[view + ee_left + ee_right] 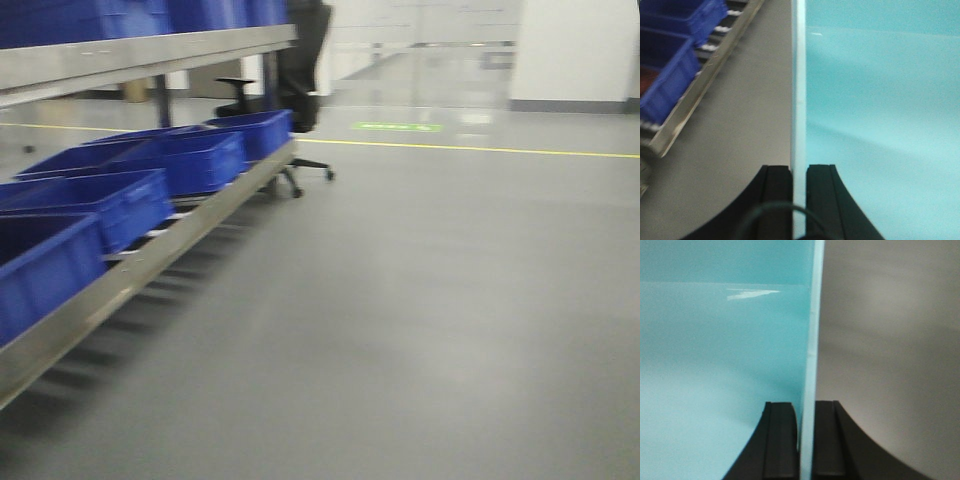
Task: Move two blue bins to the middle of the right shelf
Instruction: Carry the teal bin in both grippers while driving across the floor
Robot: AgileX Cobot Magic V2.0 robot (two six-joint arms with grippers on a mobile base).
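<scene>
A pale blue bin fills the left wrist view, and my left gripper is shut on its thin left wall. In the right wrist view the same bin fills the left half. My right gripper is shut on the bin's right wall. Grey floor shows past both walls, so the bin hangs off the ground. The front view shows neither the grippers nor this bin. Several dark blue bins sit on a rack at the left. The right shelf is out of view.
The metal rack runs along the left, with more dark blue bins on its upper level. A black office chair stands at its far end. A yellow floor line crosses the grey floor ahead. The front view is motion-blurred.
</scene>
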